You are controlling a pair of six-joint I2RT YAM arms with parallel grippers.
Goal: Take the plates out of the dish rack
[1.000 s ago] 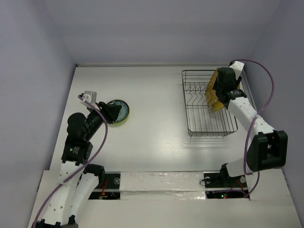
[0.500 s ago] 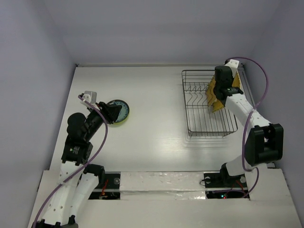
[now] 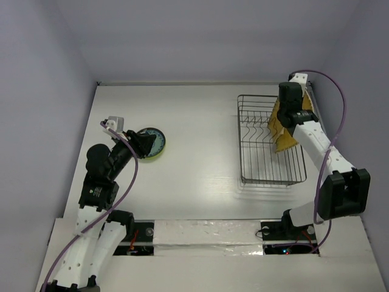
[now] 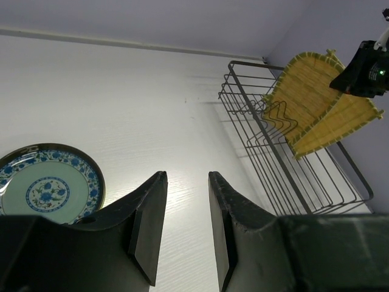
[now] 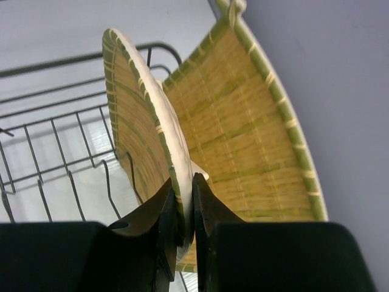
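Near the far right corner of the table [image 3: 194, 121], the dish rack [image 3: 240, 140] of thin dark wire is seen. Two woven bamboo plates are stood on edge at the far right end of the rack, leaning close to each other. One bamboo plate [image 5: 137, 109] is pinched at its rim by the right gripper [image 5: 184, 188], with a finger pressed on each side of it. The other bamboo plate [image 5: 249, 128] is seen just beside it, on the side of the wall, and is not held. Whether the pinched plate is resting on the wires or raised off them cannot be told.

Toward the left edge of the table, a small round plate [image 4: 45, 191] is laid flat. It is painted with blue flowers on a pale green middle, and a lime-green rim is seen from above. The left gripper [image 4: 186, 176] is held well above the table, near this plate. Its fingers are spread a little, and only bare table is seen between them. The small plate is not gripped. The rack and the small plate are set well apart.
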